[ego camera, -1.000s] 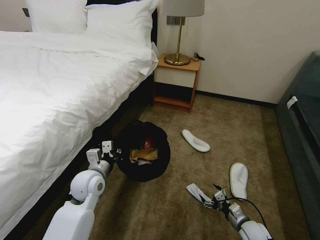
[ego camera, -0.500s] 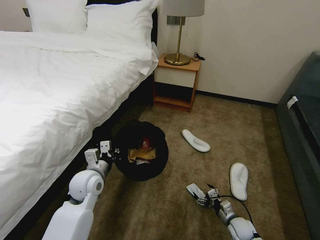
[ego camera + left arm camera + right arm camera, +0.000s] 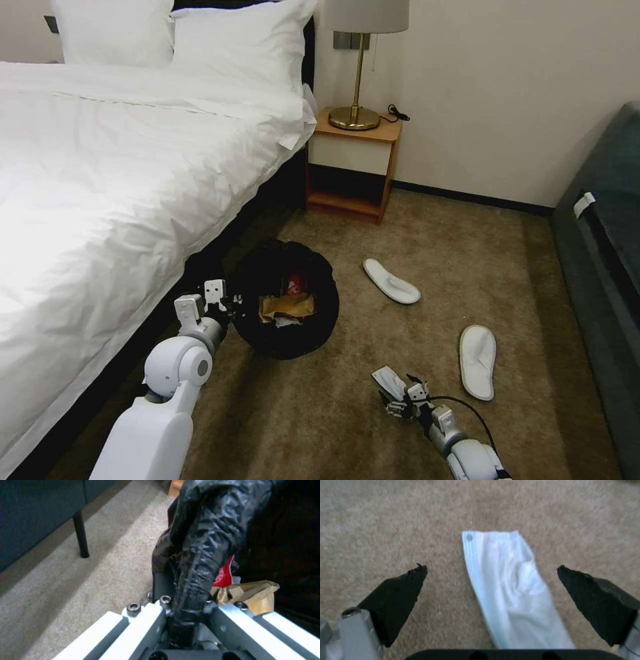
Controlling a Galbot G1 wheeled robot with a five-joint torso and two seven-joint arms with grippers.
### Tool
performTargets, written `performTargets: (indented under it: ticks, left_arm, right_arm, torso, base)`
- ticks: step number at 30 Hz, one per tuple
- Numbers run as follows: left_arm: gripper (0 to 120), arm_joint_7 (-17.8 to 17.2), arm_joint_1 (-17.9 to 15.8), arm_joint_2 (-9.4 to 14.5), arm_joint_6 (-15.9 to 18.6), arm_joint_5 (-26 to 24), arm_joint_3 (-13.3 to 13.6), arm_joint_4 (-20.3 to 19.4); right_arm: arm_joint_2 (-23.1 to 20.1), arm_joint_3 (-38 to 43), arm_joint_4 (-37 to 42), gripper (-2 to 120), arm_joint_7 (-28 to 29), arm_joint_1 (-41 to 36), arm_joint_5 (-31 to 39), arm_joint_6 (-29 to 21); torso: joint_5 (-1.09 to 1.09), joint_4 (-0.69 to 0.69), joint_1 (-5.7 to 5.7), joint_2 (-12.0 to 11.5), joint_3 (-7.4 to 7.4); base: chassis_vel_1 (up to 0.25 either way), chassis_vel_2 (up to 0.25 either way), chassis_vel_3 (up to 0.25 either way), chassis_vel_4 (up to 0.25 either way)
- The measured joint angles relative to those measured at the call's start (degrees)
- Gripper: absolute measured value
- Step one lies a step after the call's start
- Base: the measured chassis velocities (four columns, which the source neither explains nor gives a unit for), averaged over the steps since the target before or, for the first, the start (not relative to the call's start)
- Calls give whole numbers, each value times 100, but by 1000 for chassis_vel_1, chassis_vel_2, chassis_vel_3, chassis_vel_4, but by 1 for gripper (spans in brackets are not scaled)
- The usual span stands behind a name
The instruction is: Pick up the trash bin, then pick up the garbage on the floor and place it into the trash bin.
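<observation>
The trash bin, lined with a glossy black bag, hangs beside the bed with my left gripper shut on its near rim. Inside lie a brown paper bag and a red piece of garbage; the left wrist view shows the bag and the red piece past the pinched rim. My right gripper is open low over the carpet, straddling a flat white face mask. In the right wrist view the mask lies between the two black fingertips, untouched. Two white slippers lie on the floor.
The white bed runs along the left, close to the bin. A wooden nightstand with a brass lamp stands against the far wall. A dark sofa borders the right. Open carpet lies between the arms.
My right gripper has come down and slightly left, still open, until it sits over the white face mask. The left arm and the bin have only shifted slightly.
</observation>
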Motion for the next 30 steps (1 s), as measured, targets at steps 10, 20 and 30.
performTargets:
  ticks: [10,20,30]
  left_arm:
    - [0,6,47,68,-3,-6,-65,-61]
    - [0,8,99,35,-27,25,-78,-82]
    - [0,-7,74,59,-31,13,-112,-104]
  right_arm:
    - [81,47,-475,100,-1,237,-54,163]
    - [7,74,-652,81,3,306,61,267]
    - [49,82,-637,43,8,265,109,311]
  torso:
    - [0,0,0,0,0]
    - [-1,0,0,0,0]
    - [0,0,0,1,0]
  base:
    - [0,0,0,0]
    - [0,0,0,0]
    - [0,0,0,0]
